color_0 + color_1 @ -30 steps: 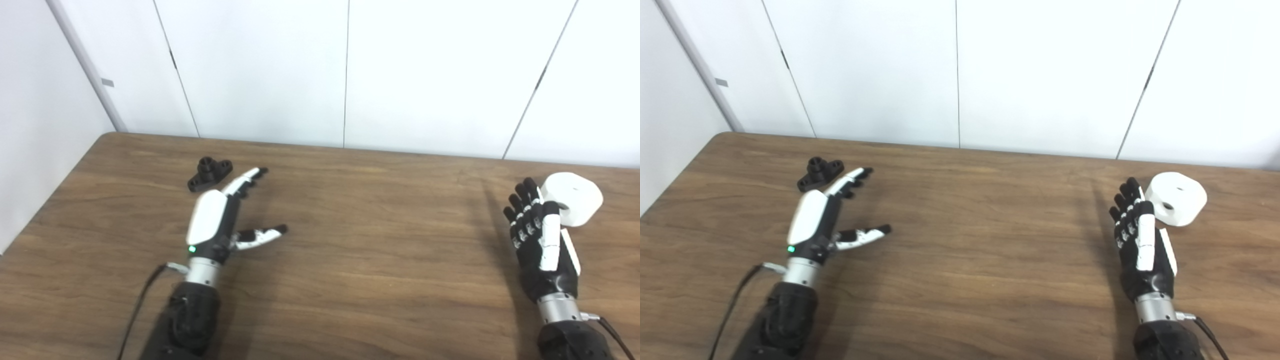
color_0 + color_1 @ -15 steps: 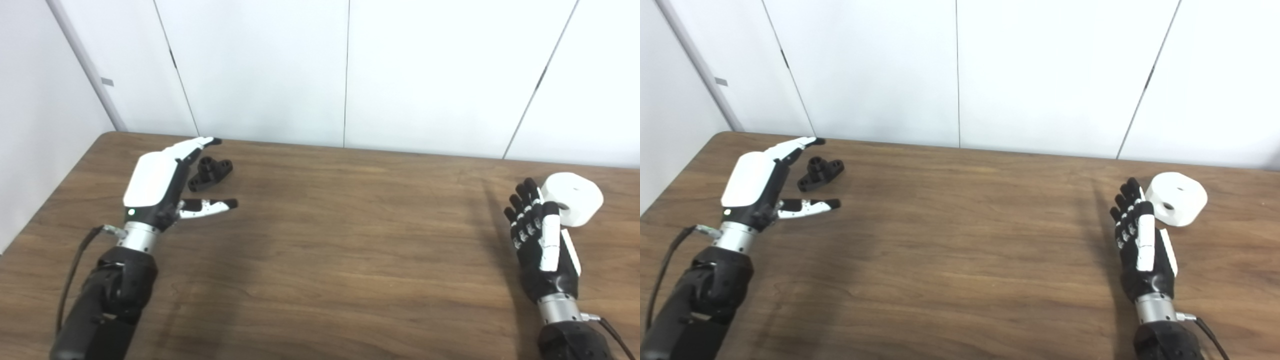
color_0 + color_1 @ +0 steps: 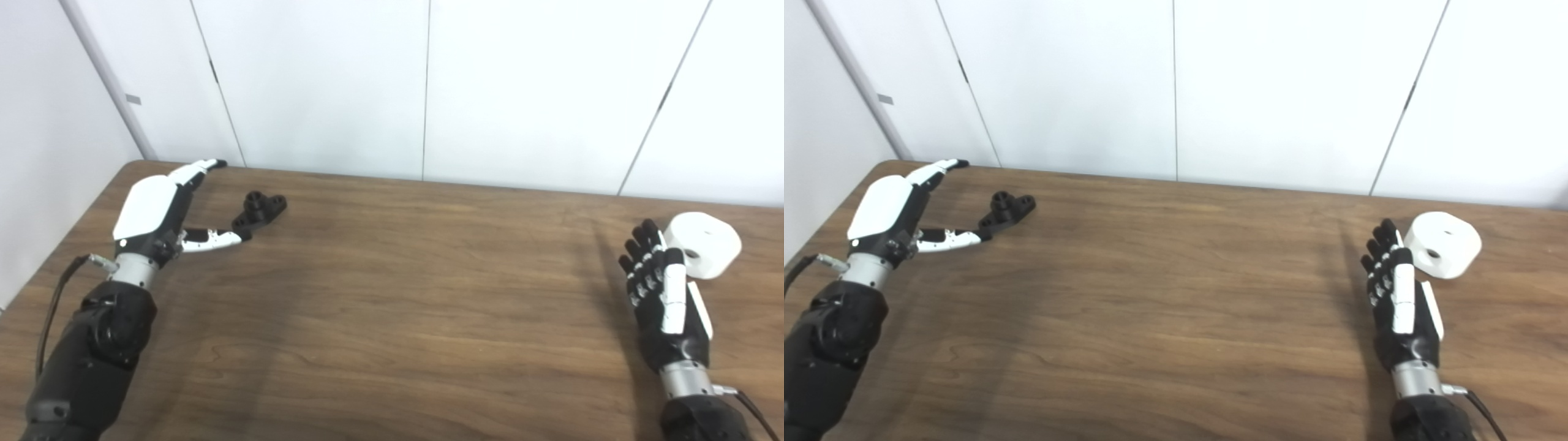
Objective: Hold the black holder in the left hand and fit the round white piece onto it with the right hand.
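The black holder lies on the wooden table at the far left. My left hand is open just left of it, fingers stretched toward the back edge, thumb tip at the holder's near end. The round white piece lies at the far right, its small hole facing the front. My right hand is open and empty, just left of and in front of the white piece, fingertips beside it. Both also show in the right eye view: holder, white piece.
White wall panels stand close behind the table's back edge. The table's left edge runs near my left arm. A cable hangs from the left wrist.
My left hand has swung from the holder's right and front over to its left side, thumb now at the holder. The holder and the right hand have not moved.
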